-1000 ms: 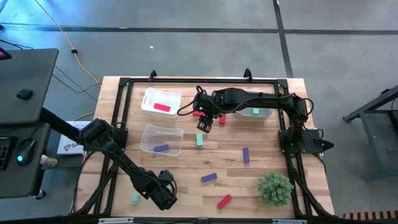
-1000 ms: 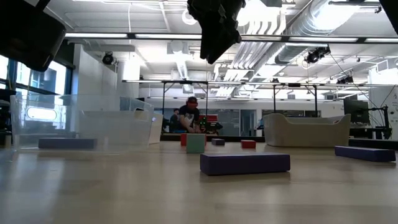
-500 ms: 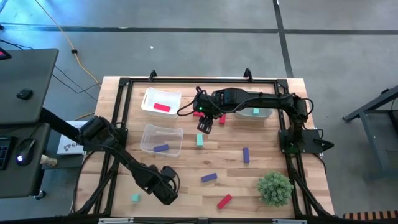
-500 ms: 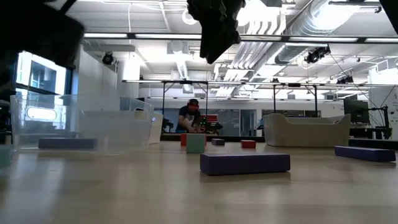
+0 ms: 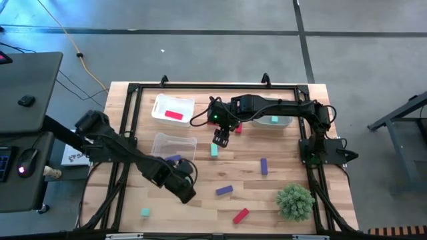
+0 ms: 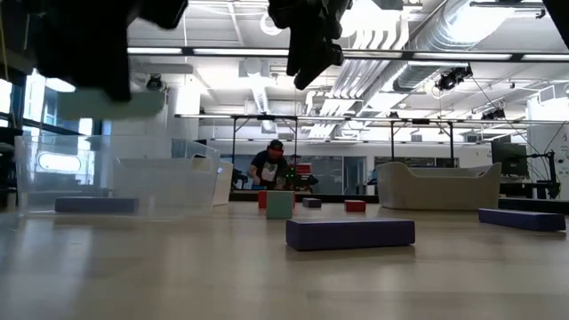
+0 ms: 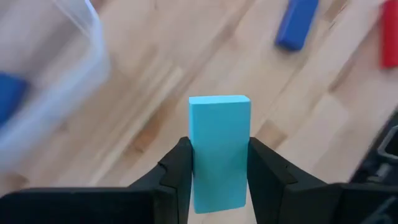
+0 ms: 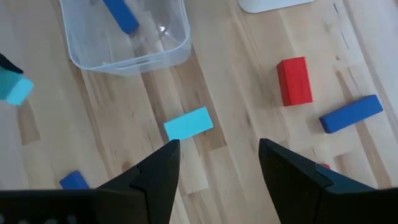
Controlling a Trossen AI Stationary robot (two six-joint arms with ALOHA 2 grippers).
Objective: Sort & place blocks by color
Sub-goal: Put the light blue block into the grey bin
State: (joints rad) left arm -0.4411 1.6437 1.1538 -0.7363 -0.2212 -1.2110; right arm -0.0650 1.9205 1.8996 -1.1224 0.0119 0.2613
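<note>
We see the left gripper [image 7: 217, 171] pinching a teal block [image 7: 219, 149] between its fingers, held in the air at the lower centre-left of the high view, just below the clear bin [image 5: 173, 148] with a purple block [image 5: 173, 159] inside; the right gripper [image 5: 221, 138] hangs with jaws spread near the middle of the table [image 5: 280, 150], above another teal block [image 5: 214, 151]; a red block [image 5: 174, 115] lies in the white bin [image 5: 172, 108] at upper left; a third bin [image 5: 273, 121] at upper right holds a teal block; loose blocks lie lower down: purple [image 5: 224, 191], purple [image 5: 264, 166], red [image 5: 240, 215], teal [image 5: 145, 213]; a green plant ball [image 5: 295, 201] sits at lower right.
</note>
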